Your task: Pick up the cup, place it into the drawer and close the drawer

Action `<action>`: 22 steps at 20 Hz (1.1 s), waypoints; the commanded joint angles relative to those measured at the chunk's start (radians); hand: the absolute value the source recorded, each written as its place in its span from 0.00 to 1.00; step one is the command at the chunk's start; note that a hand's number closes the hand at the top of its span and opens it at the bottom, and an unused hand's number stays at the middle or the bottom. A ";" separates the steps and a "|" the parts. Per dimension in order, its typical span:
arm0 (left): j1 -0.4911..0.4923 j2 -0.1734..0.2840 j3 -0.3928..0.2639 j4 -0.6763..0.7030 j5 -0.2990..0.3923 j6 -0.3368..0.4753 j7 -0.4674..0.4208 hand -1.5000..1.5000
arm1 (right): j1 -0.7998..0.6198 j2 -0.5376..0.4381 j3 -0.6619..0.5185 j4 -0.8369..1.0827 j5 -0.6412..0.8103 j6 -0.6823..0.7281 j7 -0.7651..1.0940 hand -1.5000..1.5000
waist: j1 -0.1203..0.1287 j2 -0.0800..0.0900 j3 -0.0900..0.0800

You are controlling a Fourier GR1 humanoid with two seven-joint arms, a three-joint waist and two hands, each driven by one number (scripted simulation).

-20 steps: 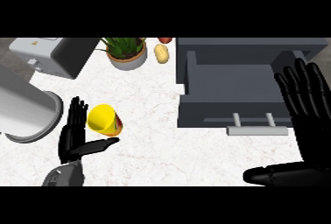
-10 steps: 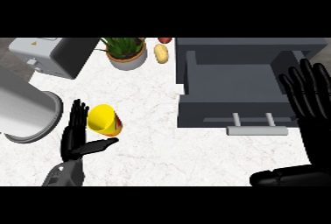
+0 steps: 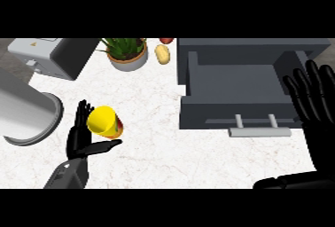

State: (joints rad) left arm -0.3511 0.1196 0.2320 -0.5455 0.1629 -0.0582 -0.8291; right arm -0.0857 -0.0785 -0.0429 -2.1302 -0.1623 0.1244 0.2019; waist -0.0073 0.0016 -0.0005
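Note:
A yellow cup (image 3: 103, 121) with a red-orange base stands on the white marble counter at the left. My left hand (image 3: 83, 138) is right beside it on its left, fingers straight and upright, thumb stretched out under the cup's near side, not curled round it. The grey drawer (image 3: 245, 88) at the upper right stands pulled open, its handle (image 3: 259, 130) toward me and its inside bare. My right hand (image 3: 315, 104) shows at the right edge, fingers straight and spread over the drawer's right side.
A large grey cylinder (image 3: 23, 111) lies at the far left, close behind my left hand. A grey appliance (image 3: 49, 55) sits at the back left. A potted plant (image 3: 126, 52), a pale oblong food item (image 3: 162, 54) and a red item (image 3: 167, 40) sit at the back.
My right hand has drifted right and slightly down toward the view's edge. My left hand has edged a little closer to the cup. The cup and drawer have not moved.

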 commanded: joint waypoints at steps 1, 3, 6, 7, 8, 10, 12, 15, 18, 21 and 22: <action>-0.071 0.015 0.024 0.101 0.016 -0.023 -0.034 0.00 | -0.006 0.004 -0.009 0.102 0.027 0.015 -0.079 0.00 | 0.001 0.001 0.000; 0.049 0.004 -0.008 -0.089 0.041 -0.038 0.042 0.00 | -0.005 -0.009 -0.017 0.059 0.015 0.016 -0.045 0.00 | 0.009 -0.003 0.001; -0.147 0.007 0.037 0.175 0.033 -0.031 -0.018 0.00 | 0.008 0.024 0.022 0.054 0.041 -0.001 -0.071 0.00 | -0.005 0.002 -0.001; -0.100 0.008 0.034 0.123 0.053 -0.064 -0.014 0.00 | -0.025 -0.021 -0.035 0.013 -0.025 0.014 0.009 0.00 | 0.000 0.000 0.000; -0.076 0.030 0.034 0.173 0.042 -0.105 -0.068 0.00 | -0.007 0.016 0.009 0.093 0.036 0.003 -0.067 0.00 | 0.000 0.001 0.000; -0.110 -0.021 0.034 0.206 0.044 -0.091 -0.088 0.00 | 0.018 0.036 0.058 -0.026 0.056 -0.032 0.012 0.00 | -0.006 0.001 -0.001; -0.138 -0.002 0.038 0.210 0.055 -0.139 -0.069 0.00 | 0.006 -0.004 0.005 -0.044 -0.014 -0.006 0.071 0.00 | -0.006 0.001 -0.001; -0.114 0.025 0.042 0.219 0.073 -0.251 -0.079 0.00 | -0.054 0.007 0.012 0.060 0.019 -0.007 -0.003 0.00 | 0.000 0.002 -0.001; -0.112 -0.006 0.029 0.226 0.060 -0.260 -0.152 1.00 | 0.001 0.015 0.019 -0.001 0.019 -0.006 -0.005 0.00 | -0.003 0.001 -0.001; -0.160 0.025 0.037 0.227 0.070 -0.305 -0.129 1.00 | -0.019 -0.015 -0.020 0.028 -0.016 0.013 0.013 0.00 | -0.005 0.002 -0.001; -0.172 -0.008 0.034 0.227 0.071 -0.282 -0.127 1.00 | 0.005 0.004 0.005 0.018 0.011 0.007 -0.015 0.00 | -0.005 0.002 -0.001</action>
State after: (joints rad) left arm -0.4938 0.1268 0.2661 -0.3220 0.2286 -0.2833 -0.9075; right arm -0.0905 -0.0764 -0.0407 -2.1056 -0.1544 0.1311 0.1905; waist -0.0117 0.0035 -0.0012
